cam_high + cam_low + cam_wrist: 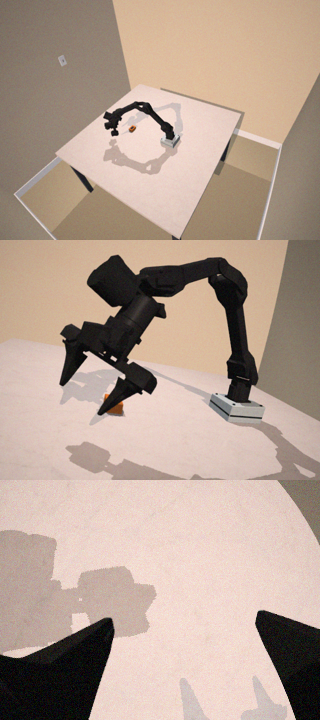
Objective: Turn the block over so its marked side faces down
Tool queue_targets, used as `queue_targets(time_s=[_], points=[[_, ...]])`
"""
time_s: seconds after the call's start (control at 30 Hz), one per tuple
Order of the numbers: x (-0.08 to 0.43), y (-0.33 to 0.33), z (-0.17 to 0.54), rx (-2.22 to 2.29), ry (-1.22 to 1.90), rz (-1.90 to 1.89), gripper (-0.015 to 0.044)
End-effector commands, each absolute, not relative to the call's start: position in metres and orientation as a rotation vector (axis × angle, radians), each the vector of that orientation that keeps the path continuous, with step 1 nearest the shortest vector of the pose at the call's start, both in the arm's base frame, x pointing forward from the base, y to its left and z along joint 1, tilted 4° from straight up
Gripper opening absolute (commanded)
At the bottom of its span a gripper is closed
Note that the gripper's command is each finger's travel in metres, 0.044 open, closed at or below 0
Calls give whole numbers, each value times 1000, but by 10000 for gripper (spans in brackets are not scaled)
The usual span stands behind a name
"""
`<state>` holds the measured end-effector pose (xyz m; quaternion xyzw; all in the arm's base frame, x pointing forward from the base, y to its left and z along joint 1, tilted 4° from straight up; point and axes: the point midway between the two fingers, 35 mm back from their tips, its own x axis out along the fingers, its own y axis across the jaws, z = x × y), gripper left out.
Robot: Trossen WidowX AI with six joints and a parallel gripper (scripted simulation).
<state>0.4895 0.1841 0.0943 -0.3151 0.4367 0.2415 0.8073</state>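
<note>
An orange block [132, 128] [116, 409] rests on the pale table [180, 196] [168, 436] [210, 545]. Its dark square mark faces up in the top view. In the exterior view one finger covers part of the block and hides the mark. My gripper [81, 399] [188, 622] is open, with nothing between its fingers. It is tilted downward above the table, to the left of the block in the top view, where the fingertips cannot be made out. The block does not show in the wrist view.
The arm's pale base [169, 141] [245, 413] stands on the table to the right of the block. Shadows of the arm lie on the table. The table edge and darker ground show at the upper right of the wrist view. Walls stand behind the table.
</note>
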Motion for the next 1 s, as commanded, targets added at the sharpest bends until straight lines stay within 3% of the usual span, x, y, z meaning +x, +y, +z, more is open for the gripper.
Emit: queue_targets(time_s=[0.0, 0.27, 0.97], points=[[459, 116, 93, -387, 1187, 304, 440], [399, 28, 104, 31, 1478, -95, 440], [400, 22, 70, 41, 1484, -106, 440]])
